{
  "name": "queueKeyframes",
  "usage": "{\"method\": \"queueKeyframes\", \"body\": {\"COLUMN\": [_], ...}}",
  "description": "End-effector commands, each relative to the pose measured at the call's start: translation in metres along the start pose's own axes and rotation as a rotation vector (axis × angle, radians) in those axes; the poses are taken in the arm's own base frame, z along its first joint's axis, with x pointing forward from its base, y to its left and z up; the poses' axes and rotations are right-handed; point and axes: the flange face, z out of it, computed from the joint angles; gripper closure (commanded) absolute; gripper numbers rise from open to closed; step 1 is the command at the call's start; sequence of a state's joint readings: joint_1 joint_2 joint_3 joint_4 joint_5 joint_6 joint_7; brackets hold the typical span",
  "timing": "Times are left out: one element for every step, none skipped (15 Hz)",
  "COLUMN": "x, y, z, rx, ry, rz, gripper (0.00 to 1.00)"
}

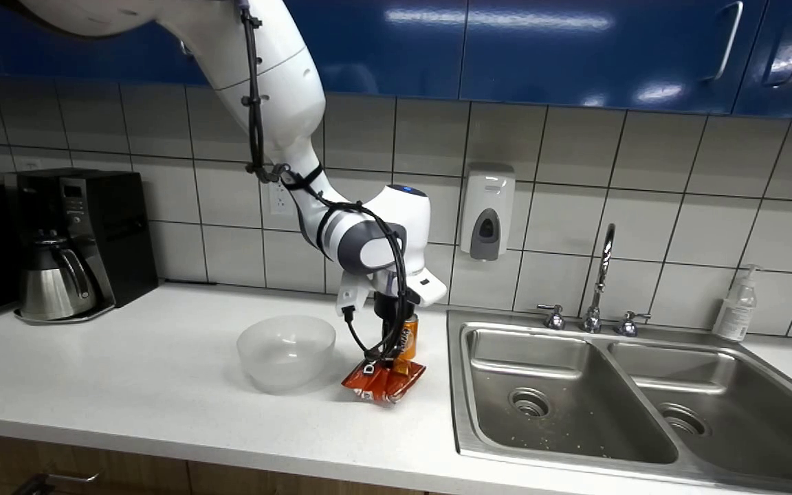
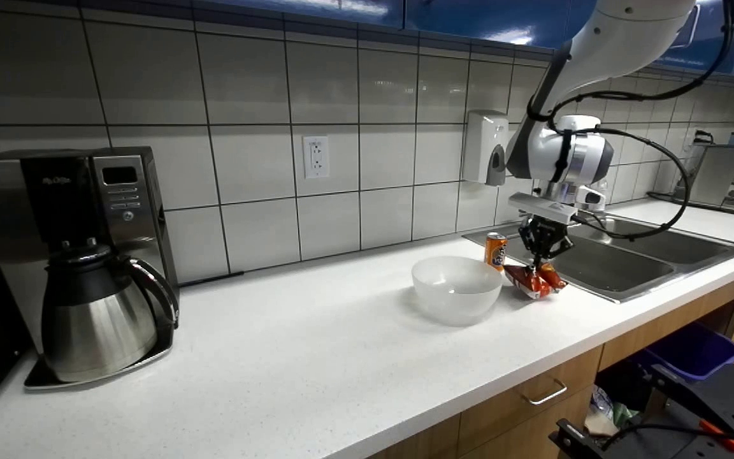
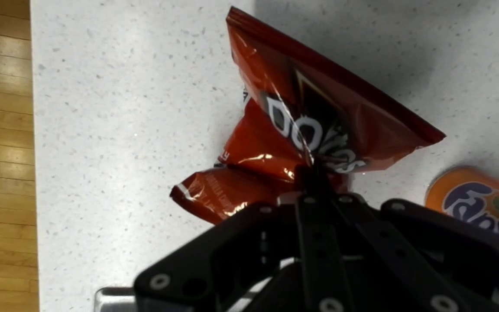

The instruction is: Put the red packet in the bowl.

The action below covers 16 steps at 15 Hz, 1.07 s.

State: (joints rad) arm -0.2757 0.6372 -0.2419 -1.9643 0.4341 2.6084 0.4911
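On the white countertop (image 2: 278, 357) stood one translucent bowl (image 2: 455, 303), upright. Just outside it, between bowl and steel sink (image 1: 463, 399): one red packet (image 3: 264, 138), crinkled, drawn in at its middle, where the gripper (image 3: 314, 175) was clamped on it; whether the packet touched the countertop could not be told. One orange can (image 2: 495, 250) stood upright near the packet, apart in the wrist view.

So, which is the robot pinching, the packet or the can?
The red packet, crinkled up between the fingers. The orange can stands upright nearby, with nothing gripping it.
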Motion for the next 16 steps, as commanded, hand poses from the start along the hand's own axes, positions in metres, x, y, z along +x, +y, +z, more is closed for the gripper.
{"method": "queueKeyframes", "body": {"x": [-0.020, -0.023, -0.027, -0.030, -0.035, -0.040, -0.046, -0.051, -0.059, -0.068, -0.078, -0.089, -0.101, -0.113, -0.125, -0.136], "y": [-0.008, -0.011, -0.013, -0.015, -0.016, -0.017, -0.018, -0.019, -0.021, -0.023, -0.025, -0.027, -0.031, -0.034, -0.038, -0.042], "z": [-0.037, -0.045, -0.053, -0.060, -0.068, -0.076, -0.084, -0.090, -0.096, -0.102, -0.105, -0.109, -0.111, -0.112, -0.112, -0.110], "rx": [0.061, 0.076, 0.088, 0.101, 0.114, 0.127, 0.139, 0.148, 0.156, 0.163, 0.170, 0.179, 0.186, 0.188, 0.193, 0.196], "ry": [0.006, 0.008, 0.010, 0.014, 0.019, 0.022, 0.026, 0.030, 0.031, 0.032, 0.033, 0.030, 0.027, 0.021, 0.014, 0.007], "rz": [-0.053, -0.062, -0.074, -0.085, -0.100, -0.116, -0.135, -0.151, -0.174, -0.197, -0.219, -0.246, -0.273, -0.299, -0.321, -0.342], "gripper": [1.00, 1.00, 1.00, 1.00, 1.00, 1.00, 1.00, 1.00, 1.00, 1.00, 1.00, 1.00, 1.00, 1.00, 1.00, 1.00]}}
